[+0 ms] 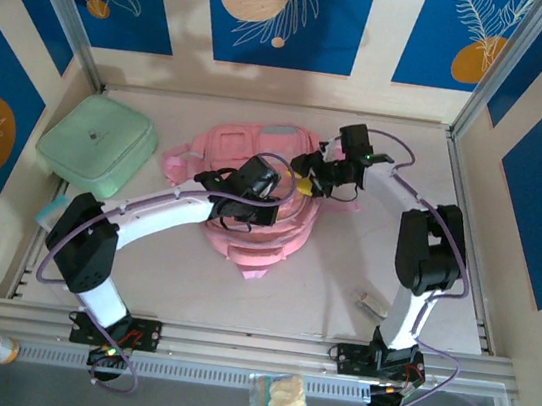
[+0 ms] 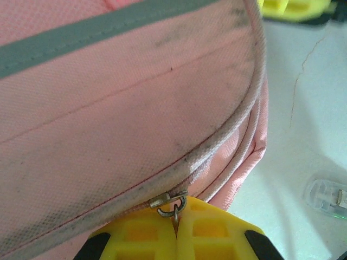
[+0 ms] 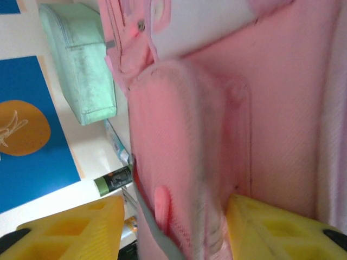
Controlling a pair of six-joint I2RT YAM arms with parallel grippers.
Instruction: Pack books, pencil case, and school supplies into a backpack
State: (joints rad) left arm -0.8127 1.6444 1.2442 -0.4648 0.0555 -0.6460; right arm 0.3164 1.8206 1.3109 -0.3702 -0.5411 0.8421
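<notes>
Overhead you get the layout: the pink backpack (image 1: 249,249) lies flat mid-table (image 1: 342,274) with both arms reaching in over it. The left arm (image 1: 164,210) sweeps in on a low curve from its base. The right arm (image 1: 426,250) stands up to a high elbow, then folds down toward the bag, so the wrists nearly meet.

The wrist cams give the finger detail that's too small to make out from above. The left gripper (image 2: 176,219) has its yellow fingers pressed together, pinching the little metal zipper pull (image 2: 172,203), with the backpack right ahead of the tips (a small clear plastic thing (image 2: 328,195) sits on the table off to its right). The right gripper (image 3: 176,208) is spread, with a fold of the pink fabric between its fingers. The mint green pouch (image 3: 81,70) is further out on its left.
</notes>
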